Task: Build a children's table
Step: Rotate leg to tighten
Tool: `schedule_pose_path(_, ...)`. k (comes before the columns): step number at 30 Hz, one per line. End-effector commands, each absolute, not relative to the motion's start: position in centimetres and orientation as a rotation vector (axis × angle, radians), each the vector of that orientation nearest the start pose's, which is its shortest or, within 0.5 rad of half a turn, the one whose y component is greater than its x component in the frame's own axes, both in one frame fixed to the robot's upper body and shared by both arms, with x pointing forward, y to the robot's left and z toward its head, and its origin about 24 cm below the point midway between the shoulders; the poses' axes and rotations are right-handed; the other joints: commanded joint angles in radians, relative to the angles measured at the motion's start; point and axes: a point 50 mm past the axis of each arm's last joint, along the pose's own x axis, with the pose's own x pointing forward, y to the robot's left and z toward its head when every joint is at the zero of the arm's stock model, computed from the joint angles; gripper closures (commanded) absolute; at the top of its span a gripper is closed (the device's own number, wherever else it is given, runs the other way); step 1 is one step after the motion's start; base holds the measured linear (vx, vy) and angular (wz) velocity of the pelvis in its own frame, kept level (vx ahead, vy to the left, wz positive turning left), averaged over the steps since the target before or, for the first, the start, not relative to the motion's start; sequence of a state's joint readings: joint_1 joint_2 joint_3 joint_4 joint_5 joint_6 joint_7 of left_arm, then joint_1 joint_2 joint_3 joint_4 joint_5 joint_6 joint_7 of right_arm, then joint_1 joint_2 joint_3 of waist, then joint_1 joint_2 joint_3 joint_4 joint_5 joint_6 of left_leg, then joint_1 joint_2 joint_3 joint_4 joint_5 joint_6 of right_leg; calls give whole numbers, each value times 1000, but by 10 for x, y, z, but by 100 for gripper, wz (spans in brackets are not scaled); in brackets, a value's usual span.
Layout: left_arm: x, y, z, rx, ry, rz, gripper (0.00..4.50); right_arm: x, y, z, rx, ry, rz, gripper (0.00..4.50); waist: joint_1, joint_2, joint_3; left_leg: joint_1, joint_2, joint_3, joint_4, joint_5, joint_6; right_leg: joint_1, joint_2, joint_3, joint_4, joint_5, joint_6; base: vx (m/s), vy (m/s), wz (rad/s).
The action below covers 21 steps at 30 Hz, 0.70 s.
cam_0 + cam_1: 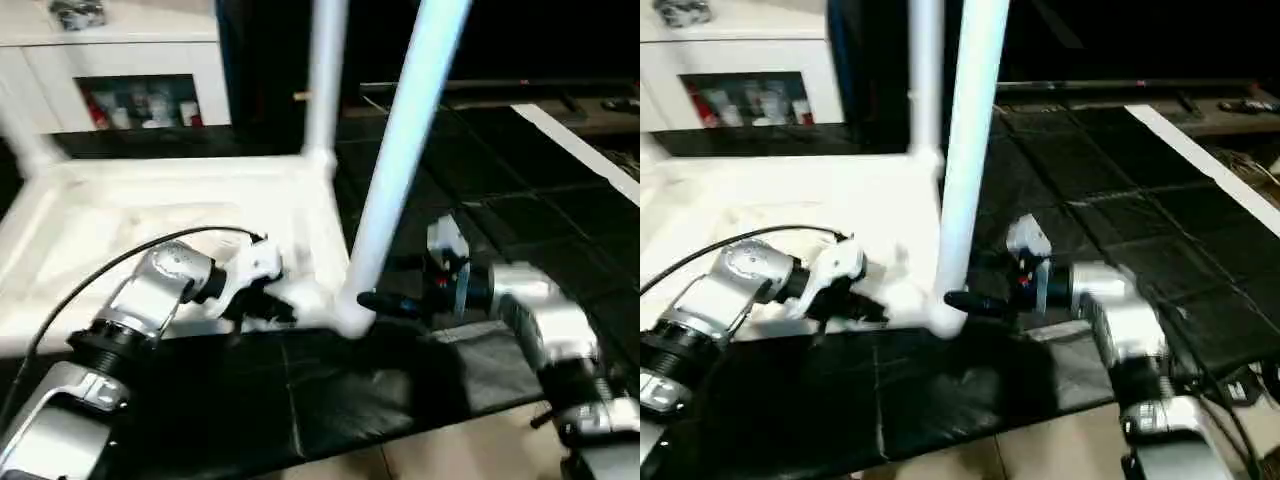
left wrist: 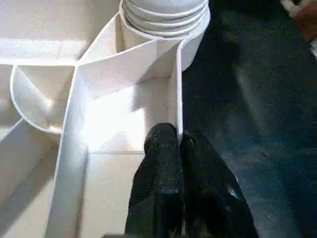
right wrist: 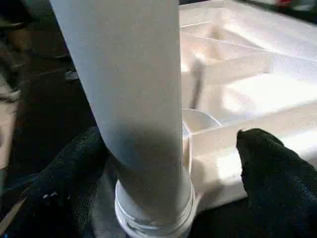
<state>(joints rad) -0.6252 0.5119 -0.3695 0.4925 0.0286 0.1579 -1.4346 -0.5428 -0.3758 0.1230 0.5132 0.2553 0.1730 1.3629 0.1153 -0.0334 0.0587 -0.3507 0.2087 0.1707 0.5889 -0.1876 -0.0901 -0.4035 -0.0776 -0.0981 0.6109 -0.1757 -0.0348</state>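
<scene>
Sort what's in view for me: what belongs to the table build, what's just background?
Job:
- table top, upside down, ribs up
- near leg, standing in its corner socket
- far leg, standing
- left gripper, fingers pinching a rib
- right gripper, fingers apart around the near leg

Background:
- white cabinet
- black mat

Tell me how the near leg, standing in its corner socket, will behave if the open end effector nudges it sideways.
The near leg looks stiff, smooth plastic, so fingers may slip. Being tall and already leaning, it would probably rock in its socket unless fully seated. The upturned tabletop looks light and might slide on the dark mat.
</scene>
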Motion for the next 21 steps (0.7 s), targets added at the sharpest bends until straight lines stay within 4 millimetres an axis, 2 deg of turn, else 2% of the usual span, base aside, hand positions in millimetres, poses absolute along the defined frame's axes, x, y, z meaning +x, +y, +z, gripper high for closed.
schedule_pose_path(1, 304, 144, 78, 592, 553, -1630, 450, 307, -151, 74, -38, 285, 1453, 21, -5, 7, -70, 5, 32, 1, -68, -172, 40, 56, -71, 58, -69, -217, -203, 0, 0, 0)
schedule_pose_path(2, 304, 144, 78, 599, 553, -1635, 450, 306, -149, 74, -36, 294, 1476, 36, -5, 6, -71, 4, 32, 1, -68, -166, 41, 58, -71, 58, -67, -208, -205, 0, 0, 0)
schedule_pose_path(3, 304, 144, 78, 601, 552, -1636, 450, 305, -149, 73, -37, 298, 1485, 36, -4, 7, -70, 4, 32, 0, -68, -161, 42, 57, -71, 58, -66, -200, -206, 0, 0, 0)
schedule_pose_path(4, 303, 143, 79, 611, 549, -1646, 450, 303, -146, 72, -40, 315, 1527, 36, -4, 4, -71, 3, 31, 1, -66, -159, 45, 58, -71, 57, -65, -197, -207, 0, 0, 0)
schedule_pose_path(6, 303, 142, 79, 613, 545, -1658, 450, 301, -143, 69, -41, 327, 1552, 64, -4, 3, -71, 2, 31, 1, -67, -152, 46, 59, -72, 58, -65, -199, -205, 0, 0, 0)
schedule_pose_path(8, 302, 140, 80, 613, 541, -1673, 450, 301, -142, 67, -45, 334, 1568, 70, -4, 3, -70, 2, 31, 1, -67, -156, 44, 58, -73, 57, -67, -215, -203, 0, 0, 0)
schedule_pose_path(10, 301, 138, 80, 615, 536, -1685, 450, 302, -141, 67, -44, 334, 1573, 82, -4, 2, -69, 3, 31, 1, -67, -161, 39, 57, -73, 58, -69, -235, -197, 0, 0, 0)
schedule_pose_path(11, 301, 138, 80, 615, 536, -1685, 450, 302, -141, 67, -44, 334, 1573, 107, -4, 2, -70, 3, 31, 1, -67, -161, 39, 57, -73, 58, -69, -238, -196, 0, 0, 0)
schedule_pose_path(14, 300, 137, 79, 618, 528, -1698, 450, 303, -141, 66, -37, 332, 1584, 120, -4, 1, -70, 3, 31, 1, -67, -161, 39, 57, -72, 57, -70, -244, -193, 0, 0, 0)
schedule_pose_path(21, 300, 137, 78, 622, 528, -1695, 450, 301, -141, 65, -16, 349, 1600, 179, -4, 0, -71, 1, 30, 1, -65, -143, 47, 58, -71, 57, -66, -215, -198, 0, 0, 0)
